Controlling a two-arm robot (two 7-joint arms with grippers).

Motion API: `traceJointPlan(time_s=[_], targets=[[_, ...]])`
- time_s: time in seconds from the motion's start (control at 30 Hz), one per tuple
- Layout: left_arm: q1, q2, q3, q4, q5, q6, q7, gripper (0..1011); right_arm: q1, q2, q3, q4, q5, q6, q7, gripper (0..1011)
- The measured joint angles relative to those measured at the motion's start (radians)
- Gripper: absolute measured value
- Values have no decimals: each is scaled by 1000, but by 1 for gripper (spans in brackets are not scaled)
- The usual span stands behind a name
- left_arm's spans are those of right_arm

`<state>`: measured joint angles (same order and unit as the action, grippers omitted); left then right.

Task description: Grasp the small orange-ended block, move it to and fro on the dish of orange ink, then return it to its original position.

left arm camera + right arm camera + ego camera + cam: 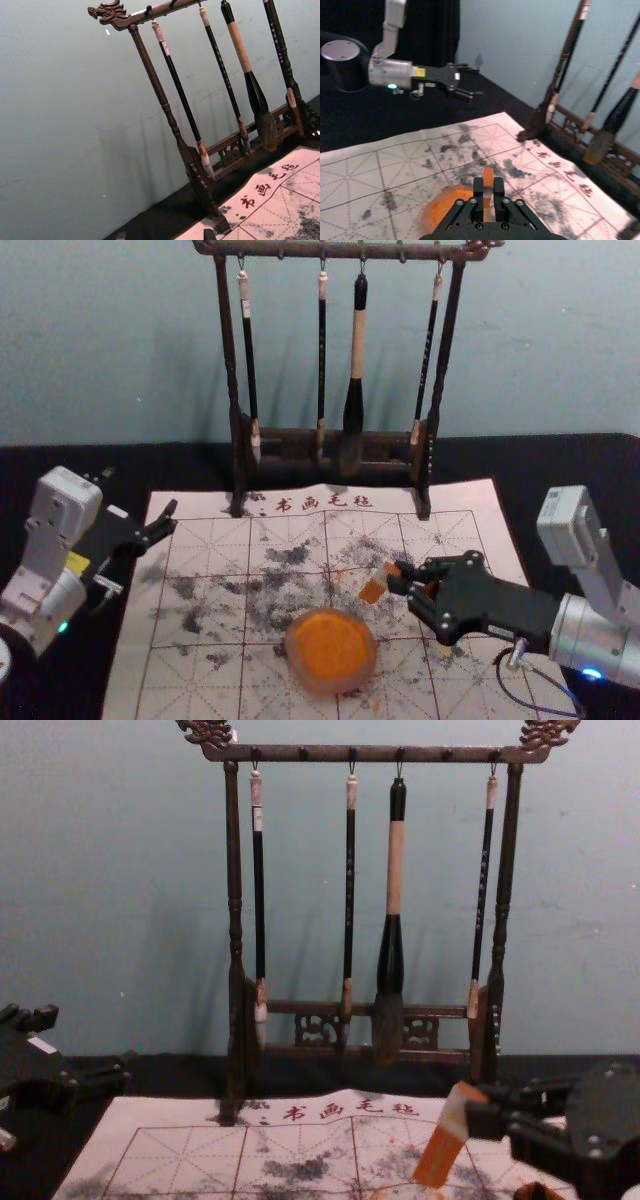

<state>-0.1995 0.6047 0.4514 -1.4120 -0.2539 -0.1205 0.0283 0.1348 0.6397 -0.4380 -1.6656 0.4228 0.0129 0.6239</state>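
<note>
In the head view my right gripper (398,577) is shut on the small orange-ended block (374,588), holding it tilted just up and right of the ink dish (331,650). The right wrist view has the block (488,186) pinched between the fingertips of that gripper (488,192), with the orange dish (445,209) partly behind. From the chest view, the block (441,1148) leans with its orange end down, its upper part in the right gripper (474,1108). My left gripper (160,520) stays parked over the left edge of the mat, fingers apart.
A dark wooden rack (236,390) with several hanging brushes (356,370) stands behind the mat. The white gridded mat (200,570) has grey ink stains and lies on a black table (90,680). A blue-grey wall (120,350) is at the back.
</note>
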Motion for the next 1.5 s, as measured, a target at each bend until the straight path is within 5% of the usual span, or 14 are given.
traceJointPlan(time_s=[0.27, 1.27, 1.5], targets=[[0, 0, 0, 0, 0, 0, 0, 1001, 15, -1, -37, 11, -8, 1, 11, 81], [0, 0, 0, 0, 0, 0, 0, 1001, 13, -2, -32, 11, -6, 1, 9, 80], [0, 0, 0, 0, 0, 0, 0, 1001, 27, 0, -58, 7, -15, 13, 15, 81]])
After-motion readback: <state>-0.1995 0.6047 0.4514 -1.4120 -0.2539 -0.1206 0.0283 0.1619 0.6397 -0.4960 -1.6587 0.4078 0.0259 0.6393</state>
